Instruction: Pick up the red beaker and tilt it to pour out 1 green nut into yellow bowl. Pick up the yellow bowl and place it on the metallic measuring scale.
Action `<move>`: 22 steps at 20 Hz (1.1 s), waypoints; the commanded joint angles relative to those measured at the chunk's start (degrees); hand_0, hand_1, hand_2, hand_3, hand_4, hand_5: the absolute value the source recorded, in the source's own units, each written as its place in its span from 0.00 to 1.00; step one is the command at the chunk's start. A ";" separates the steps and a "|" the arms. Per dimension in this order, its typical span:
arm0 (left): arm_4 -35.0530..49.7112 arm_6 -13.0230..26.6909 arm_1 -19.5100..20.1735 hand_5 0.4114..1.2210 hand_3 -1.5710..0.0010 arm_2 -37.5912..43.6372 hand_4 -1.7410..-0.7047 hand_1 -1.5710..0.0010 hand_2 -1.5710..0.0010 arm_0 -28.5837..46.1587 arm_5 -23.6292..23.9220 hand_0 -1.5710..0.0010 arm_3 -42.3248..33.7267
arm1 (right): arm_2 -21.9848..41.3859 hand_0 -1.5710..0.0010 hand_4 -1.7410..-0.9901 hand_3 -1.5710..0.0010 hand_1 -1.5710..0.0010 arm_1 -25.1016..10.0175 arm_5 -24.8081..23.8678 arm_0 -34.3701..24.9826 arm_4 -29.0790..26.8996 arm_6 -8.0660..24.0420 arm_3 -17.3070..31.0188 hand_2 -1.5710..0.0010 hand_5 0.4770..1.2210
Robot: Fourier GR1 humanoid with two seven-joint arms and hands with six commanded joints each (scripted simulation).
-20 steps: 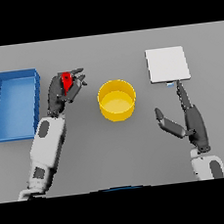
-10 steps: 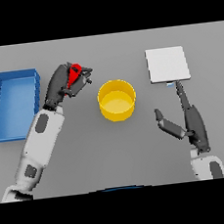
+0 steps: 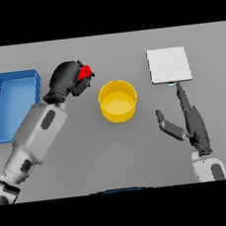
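My left hand [image 3: 66, 78] is curled round the red beaker [image 3: 85, 72], holding it raised left of the yellow bowl [image 3: 117, 101]. Only part of the beaker shows past the fingers, tipped towards the bowl. The bowl stands in the middle of the table; I see no nut in it. The metallic measuring scale [image 3: 168, 65], a pale square plate, lies at the back right. My right hand [image 3: 191, 123] rests open on the table right of the bowl, fingers straight and pointing at the scale, thumb spread towards the bowl.
A blue bin [image 3: 12, 104] stands at the left edge of the table, beside my left forearm.
My left hand has lifted the red beaker and carried it right, closer to the yellow bowl, tilting it. The right hand, bowl and scale have stayed put.
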 commanded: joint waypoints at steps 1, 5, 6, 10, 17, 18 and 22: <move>-2.41 0.47 0.64 0.88 0.00 -2.05 0.00 0.00 0.00 -0.94 -0.29 0.00 0.52 | 0.15 1.00 0.65 1.00 1.00 0.23 -0.34 -0.47 0.46 0.68 0.23 1.00 0.29; -8.82 0.74 2.16 0.95 0.00 -8.09 0.00 0.00 0.00 -5.31 -2.31 0.00 3.29 | -0.06 1.00 0.62 1.00 1.00 -0.14 -0.02 -0.76 0.27 1.49 0.02 1.00 0.30; -10.18 0.48 2.57 0.96 0.00 -9.39 0.00 0.00 0.00 -6.65 -2.95 0.00 3.92 | -0.01 1.00 0.62 1.00 1.00 0.04 -0.23 -0.93 0.42 1.36 0.26 1.00 0.31; -14.61 -1.13 4.56 0.98 0.06 -14.82 0.06 0.00 0.00 -11.50 -8.30 0.00 5.33 | -0.38 1.00 0.61 1.00 1.00 0.44 0.19 -0.37 -0.93 0.27 0.58 1.00 0.30; -21.67 -6.41 3.52 1.00 0.08 -26.09 0.02 0.00 0.00 -18.90 -14.75 0.00 9.32 | -0.47 1.00 0.59 1.00 1.00 2.49 -0.11 0.30 -2.65 -1.00 0.94 1.00 0.24; -22.60 -7.06 3.37 1.00 0.06 -27.58 0.01 0.00 0.00 -19.74 -15.18 0.00 9.98 | -0.89 1.00 0.60 1.00 1.00 2.36 -0.21 -0.21 -2.94 -0.87 1.05 1.00 0.23; -26.35 -8.01 3.72 1.00 0.03 -33.54 0.01 0.00 0.00 -22.36 -18.35 0.00 10.81 | -1.11 1.00 0.60 1.00 1.00 2.22 -0.61 -0.34 -2.49 -0.53 1.94 1.00 0.21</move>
